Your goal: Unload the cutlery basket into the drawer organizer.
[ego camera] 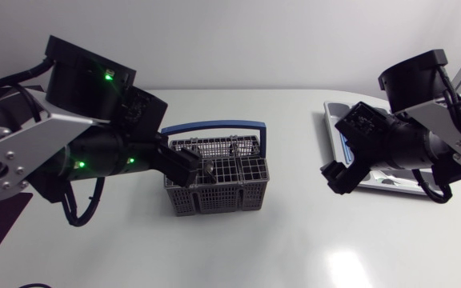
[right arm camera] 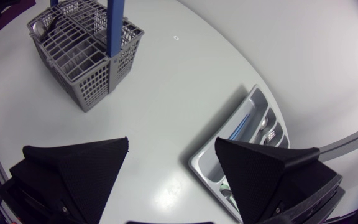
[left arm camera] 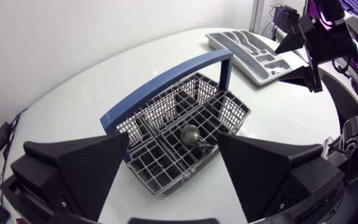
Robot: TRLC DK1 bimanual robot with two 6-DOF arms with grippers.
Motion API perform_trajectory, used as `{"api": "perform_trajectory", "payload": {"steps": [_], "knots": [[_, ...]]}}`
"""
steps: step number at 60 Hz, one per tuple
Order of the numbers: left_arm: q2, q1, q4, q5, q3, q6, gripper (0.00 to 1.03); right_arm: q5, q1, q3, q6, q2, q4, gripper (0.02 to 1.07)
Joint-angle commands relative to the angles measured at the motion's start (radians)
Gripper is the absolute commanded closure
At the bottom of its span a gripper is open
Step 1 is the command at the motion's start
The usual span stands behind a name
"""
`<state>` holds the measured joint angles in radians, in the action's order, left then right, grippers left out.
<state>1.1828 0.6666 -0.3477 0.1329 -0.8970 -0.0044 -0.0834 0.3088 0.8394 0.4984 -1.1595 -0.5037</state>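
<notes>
The grey cutlery basket (ego camera: 214,196) with its blue handle (ego camera: 214,126) stands mid-table. In the left wrist view a metal spoon (left arm camera: 191,134) leans in a middle compartment of the basket (left arm camera: 229,112). My left gripper (ego camera: 192,166) hangs open just above the basket's left side, nothing between its fingers (left arm camera: 86,168). The grey drawer organizer (ego camera: 334,116) lies at the right, partly hidden under my right arm. My right gripper (ego camera: 334,178) is open and empty beside the organizer's near end (right arm camera: 207,165); a blue-handled piece (right arm camera: 241,124) and spoons (right arm camera: 264,122) lie in it.
White tabletop stretches between the basket (right arm camera: 82,50) and the organizer (left arm camera: 253,53). My right arm's gripper (left arm camera: 306,59) shows past the organizer in the left wrist view. Bare table lies in front of the basket.
</notes>
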Motion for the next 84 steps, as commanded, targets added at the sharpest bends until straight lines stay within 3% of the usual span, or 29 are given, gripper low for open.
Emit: {"api": "perform_trajectory", "payload": {"steps": [1, 9, 17, 25, 48, 56, 67, 76, 84], "knots": [[0.034, -0.012, -0.024, 0.005, -0.054, -0.011, 0.04, -0.009, 0.038, 0.030, -0.060, -0.003, -0.021, 0.07], [0.115, -0.024, -0.137, 0.007, -0.120, -0.048, 0.04, -0.039, 0.105, 0.032, -0.109, -0.023, -0.022, 0.07], [0.242, -0.007, -0.341, 0.189, -0.238, -0.178, 0.04, -0.044, 0.150, 0.035, -0.141, -0.040, -0.022, 0.07], [0.363, -0.002, -0.502, 0.192, -0.355, -0.187, 0.04, -0.049, 0.193, 0.041, -0.164, -0.058, -0.022, 0.07], [0.322, 0.008, -0.468, 0.189, -0.364, -0.263, 0.04, -0.082, 0.262, 0.041, -0.192, -0.081, -0.018, 0.07], [0.281, 0.039, -0.421, 0.186, -0.345, -0.359, 0.04, -0.084, 0.276, 0.033, -0.199, -0.083, -0.016, 0.07], [0.291, 0.050, -0.461, 0.180, -0.372, -0.473, 0.04, -0.085, 0.291, 0.032, -0.204, -0.083, -0.018, 0.07], [0.288, 0.036, -0.465, 0.100, -0.361, -0.611, 0.04, -0.085, 0.291, 0.023, -0.205, -0.081, -0.016, 0.07], [0.288, 0.001, -0.455, -0.145, -0.336, -0.764, 0.04, -0.085, 0.293, 0.009, -0.205, -0.078, -0.012, 0.07]]}}
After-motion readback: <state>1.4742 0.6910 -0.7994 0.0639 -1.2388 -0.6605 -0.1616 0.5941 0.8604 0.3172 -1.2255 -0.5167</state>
